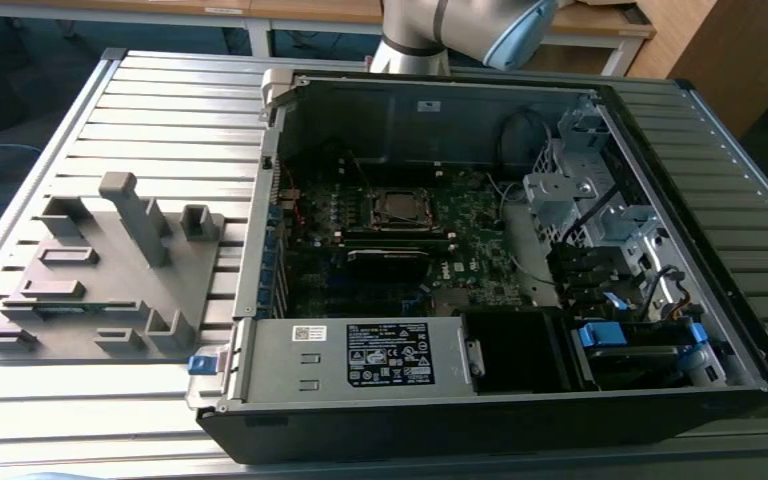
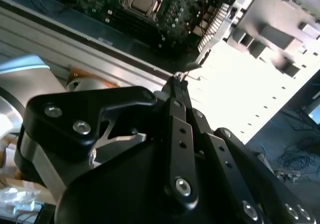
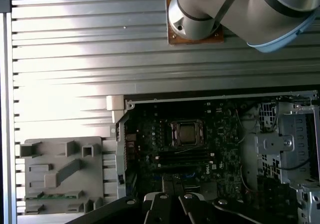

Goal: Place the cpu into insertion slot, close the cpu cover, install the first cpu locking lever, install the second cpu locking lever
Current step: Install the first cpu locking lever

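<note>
Over ribbed aluminium worktop (image 1: 171,100), gripper (image 2: 177,79) hangs by open tower case (image 1: 357,115).
Black jointed fingers (image 2: 175,124) clenched together, empty; dull silver square cpu (image 1: 395,208) seated in insertion slot (image 1: 398,226), thin metal cpu cover (image 1: 372,207) flat around it.

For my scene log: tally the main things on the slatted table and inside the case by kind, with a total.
Open computer case: 1
Grey holder tray: 1
Robot arm: 1
Insertion slot: 1
Cpu, sitting in that slot: 1
Total: 5
</note>
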You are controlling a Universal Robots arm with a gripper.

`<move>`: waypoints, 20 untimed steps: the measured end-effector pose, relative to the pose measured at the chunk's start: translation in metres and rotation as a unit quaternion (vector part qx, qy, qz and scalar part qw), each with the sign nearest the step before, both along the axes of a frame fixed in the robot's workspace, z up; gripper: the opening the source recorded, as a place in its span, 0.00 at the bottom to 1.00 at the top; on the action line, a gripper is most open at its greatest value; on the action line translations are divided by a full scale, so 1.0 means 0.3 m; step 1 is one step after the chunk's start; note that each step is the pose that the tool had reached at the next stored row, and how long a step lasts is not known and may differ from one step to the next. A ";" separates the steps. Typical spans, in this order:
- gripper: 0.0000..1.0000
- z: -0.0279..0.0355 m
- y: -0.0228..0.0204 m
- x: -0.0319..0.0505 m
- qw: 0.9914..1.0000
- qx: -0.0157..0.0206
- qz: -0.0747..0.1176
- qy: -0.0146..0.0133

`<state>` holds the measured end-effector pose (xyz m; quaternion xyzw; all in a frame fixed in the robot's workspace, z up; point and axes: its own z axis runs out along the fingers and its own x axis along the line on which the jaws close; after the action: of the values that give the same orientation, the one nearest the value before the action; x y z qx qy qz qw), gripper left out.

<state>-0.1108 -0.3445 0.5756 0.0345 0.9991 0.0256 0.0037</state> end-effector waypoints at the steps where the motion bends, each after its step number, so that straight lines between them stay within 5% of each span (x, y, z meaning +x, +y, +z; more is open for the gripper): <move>1: 0.10 0.000 0.000 0.000 1.000 0.000 0.000 0.000; 20: 0.10 0.000 0.000 0.000 1.000 -0.007 0.000 -0.001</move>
<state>-0.1108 -0.3445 0.5755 0.0345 0.9992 0.0186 0.0047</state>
